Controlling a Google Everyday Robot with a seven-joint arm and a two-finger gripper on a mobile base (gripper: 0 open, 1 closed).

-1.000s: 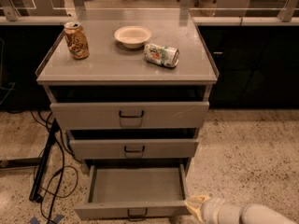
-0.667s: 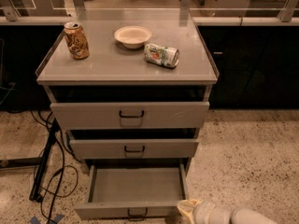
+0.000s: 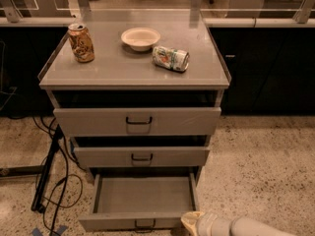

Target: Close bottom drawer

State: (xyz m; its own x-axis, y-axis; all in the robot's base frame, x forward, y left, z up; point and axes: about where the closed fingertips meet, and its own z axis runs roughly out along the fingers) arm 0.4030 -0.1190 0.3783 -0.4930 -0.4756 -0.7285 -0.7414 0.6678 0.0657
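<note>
You have three grey metal drawers in one cabinet (image 3: 219, 70), each a flat rectangular front with one small dark wire handle. The top drawer (image 3: 98, 122) has the tallest front and the middle drawer (image 3: 103, 157) a lower one; a dark gap shows above each. The bottom drawer (image 3: 145, 196) sits lowest and nearest you, pulled well out, so you look down into its wide, shallow, smooth tray.

Your gripper (image 3: 190, 221) is at the near right corner of that drawer, its pale yellowish tip just beside the right end of the low front panel. You cannot tell whether it touches the panel, but it is closed. The rounded, light grey arm (image 3: 246, 227) runs off to the right along the bottom edge.

On the matte cabinet top you can count two cans and one bowl. The brown can (image 3: 81, 42) stands upright at the far left. The green-and-white can (image 3: 171, 58) lies on its side right of centre. The round cream bowl (image 3: 141, 37) sits between them, farther back.

The floor (image 3: 261, 166) is speckled terrazzo, and several black cables (image 3: 61, 178) loop over it left of the cabinet.
</note>
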